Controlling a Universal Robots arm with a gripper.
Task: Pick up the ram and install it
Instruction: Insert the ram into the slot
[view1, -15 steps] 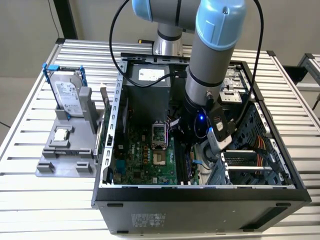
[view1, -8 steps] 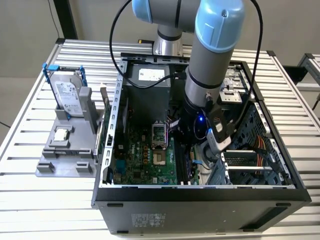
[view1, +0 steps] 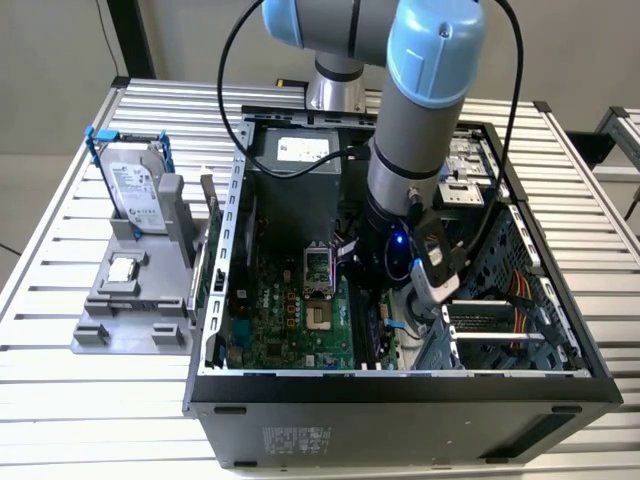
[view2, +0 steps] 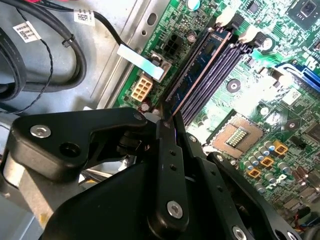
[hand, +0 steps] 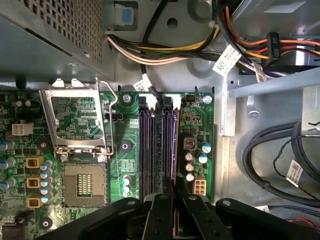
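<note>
Parts stand (view1: 130, 320): sits way over on the exterior view's left, outside the case. The silver hard drive (view1: 135, 195) stands upright in its blue bracket and the little square processor chip (view1: 122, 268) lies flat in front of it. Neither looks touched.

Computer case (view1: 400, 385): lying open in the middle, green motherboard (view1: 285, 320) facing up. The CPU socket (hand: 82, 182) is open and bare, with its metal retention frame (hand: 77, 117) flipped up.

Memory slots (hand: 157, 145): a row of dark purple-ish slots just beside the socket, white latches at the far end.

Ram (view2: 197, 67): it's the dark stick with the brownish edge standing in the outermost slot, in line with the slot. I can't tell if it's clicked all the way home.

Gripper (view2: 166, 119): low inside the case, over the near end of the slots. Fingers (view2: 167, 150) are squeezed close together on the near end of the ram, as far as I can judge.

Progress: I'd say the pickup is done and the stick is at or in its slot. Whether it's fully seated and latched isn't visible.
</note>
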